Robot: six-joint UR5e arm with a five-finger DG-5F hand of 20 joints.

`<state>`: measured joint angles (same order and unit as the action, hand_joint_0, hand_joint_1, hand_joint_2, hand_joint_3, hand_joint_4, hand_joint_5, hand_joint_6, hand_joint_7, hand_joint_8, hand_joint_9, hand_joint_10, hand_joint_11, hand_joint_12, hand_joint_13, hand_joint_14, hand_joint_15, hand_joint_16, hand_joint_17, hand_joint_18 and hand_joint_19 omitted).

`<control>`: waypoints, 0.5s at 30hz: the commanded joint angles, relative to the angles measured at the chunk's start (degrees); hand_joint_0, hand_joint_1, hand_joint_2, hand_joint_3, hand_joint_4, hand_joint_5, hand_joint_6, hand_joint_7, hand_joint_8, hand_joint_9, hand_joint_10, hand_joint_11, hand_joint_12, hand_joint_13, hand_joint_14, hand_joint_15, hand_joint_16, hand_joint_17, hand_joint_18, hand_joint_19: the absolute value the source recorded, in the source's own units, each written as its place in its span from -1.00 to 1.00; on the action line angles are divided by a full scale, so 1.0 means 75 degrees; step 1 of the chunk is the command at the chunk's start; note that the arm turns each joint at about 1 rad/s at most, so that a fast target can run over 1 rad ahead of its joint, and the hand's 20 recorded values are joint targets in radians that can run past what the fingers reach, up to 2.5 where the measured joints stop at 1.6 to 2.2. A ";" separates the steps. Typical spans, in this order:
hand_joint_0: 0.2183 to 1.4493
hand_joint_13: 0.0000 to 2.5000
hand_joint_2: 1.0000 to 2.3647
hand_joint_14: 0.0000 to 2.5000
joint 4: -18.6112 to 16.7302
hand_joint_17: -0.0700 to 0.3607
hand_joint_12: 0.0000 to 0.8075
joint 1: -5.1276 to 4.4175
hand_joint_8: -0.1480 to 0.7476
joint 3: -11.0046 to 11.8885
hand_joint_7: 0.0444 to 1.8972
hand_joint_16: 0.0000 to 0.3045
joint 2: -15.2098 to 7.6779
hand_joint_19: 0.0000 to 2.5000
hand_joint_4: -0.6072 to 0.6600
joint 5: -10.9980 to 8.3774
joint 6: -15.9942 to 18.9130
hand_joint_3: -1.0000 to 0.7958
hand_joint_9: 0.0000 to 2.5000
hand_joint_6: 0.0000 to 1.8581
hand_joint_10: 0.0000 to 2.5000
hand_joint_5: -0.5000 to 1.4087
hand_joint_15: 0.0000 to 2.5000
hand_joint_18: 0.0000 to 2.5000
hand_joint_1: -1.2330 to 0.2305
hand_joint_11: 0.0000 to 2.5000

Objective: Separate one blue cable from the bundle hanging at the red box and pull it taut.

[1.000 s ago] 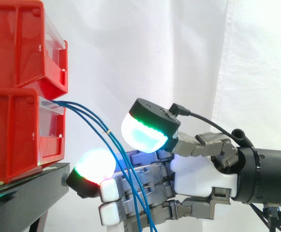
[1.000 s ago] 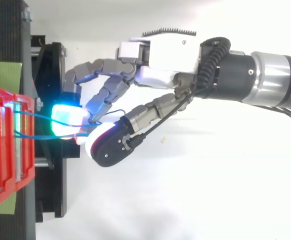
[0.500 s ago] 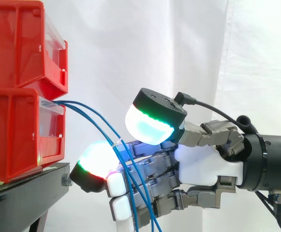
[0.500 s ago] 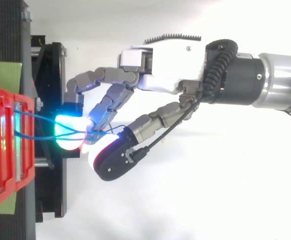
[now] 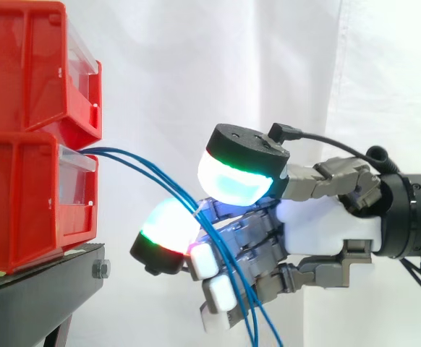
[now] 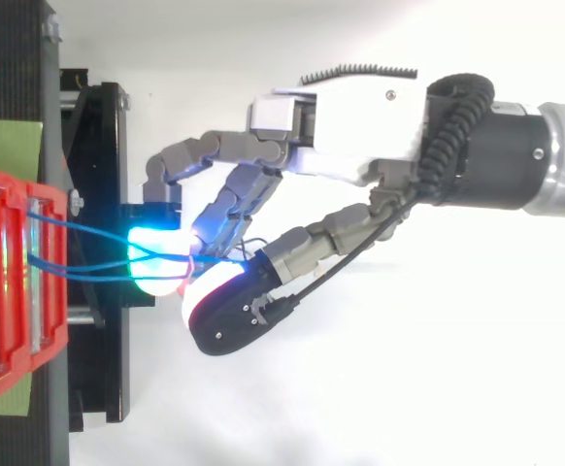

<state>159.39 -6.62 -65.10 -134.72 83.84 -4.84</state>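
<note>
Three thin blue cables leave the lower red bin and slope down to the right into my hand. They run between the cyan-glowing thumb pad and the curled fingers, then hang down below the hand. In the top view the cables stretch from the bin and cross just before my hand. The fingers are curled round them with the thumb closed from the near side. I cannot tell whether one cable is held apart from the others.
A second red bin sits stacked on the lower one. Both rest on a black stand whose edge lies just left of the fingertips. A white curtain hangs behind.
My hand has drawn back to the right, away from the bins, with the cables in it. The cables now run straighter and longer between the bin and the fingers.
</note>
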 commanded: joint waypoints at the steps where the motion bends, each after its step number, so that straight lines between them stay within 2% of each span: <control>1: -0.26 -0.17 -0.98 -0.98 0.0263 -0.39 -0.23 -0.0019 0.14 -0.0003 0.15 -0.82 0.0092 -0.71 0.27 -0.0069 -0.0034 -0.27 -0.24 -0.32 -0.99 -0.63 -0.58 -0.37 -0.29 -0.53; 4: -0.28 -0.16 -0.99 -0.99 0.0287 -0.39 -0.23 -0.0019 0.14 -0.0003 0.12 -0.82 0.0138 -0.71 0.27 -0.0069 -0.0022 -0.30 -0.24 -0.30 -0.99 -0.64 -0.58 -0.37 -0.28 -0.52; 8: -0.34 -0.16 -0.99 -0.98 0.0287 -0.39 -0.23 0.0004 0.15 -0.0003 0.01 -0.82 0.0162 -0.69 0.27 -0.0057 -0.0022 -0.38 -0.23 -0.18 -0.99 -0.66 -0.56 -0.38 -0.15 -0.50; 12: -0.35 -0.15 -0.98 -0.99 0.0287 -0.38 -0.20 0.0004 0.19 -0.0003 0.07 -0.81 0.0221 -0.69 0.29 -0.0069 -0.0022 -0.25 -0.20 -0.04 -0.99 -0.68 -0.55 -0.38 -0.08 -0.41; 15: -0.35 -0.16 -0.97 -0.98 0.0287 -0.38 -0.18 0.0004 0.22 -0.0003 0.11 -0.81 0.0221 -0.70 0.29 -0.0069 -0.0010 -0.13 -0.20 -0.01 -0.99 -0.68 -0.55 -0.38 -0.17 -0.37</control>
<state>161.55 -6.61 -65.13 -133.14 83.33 -4.99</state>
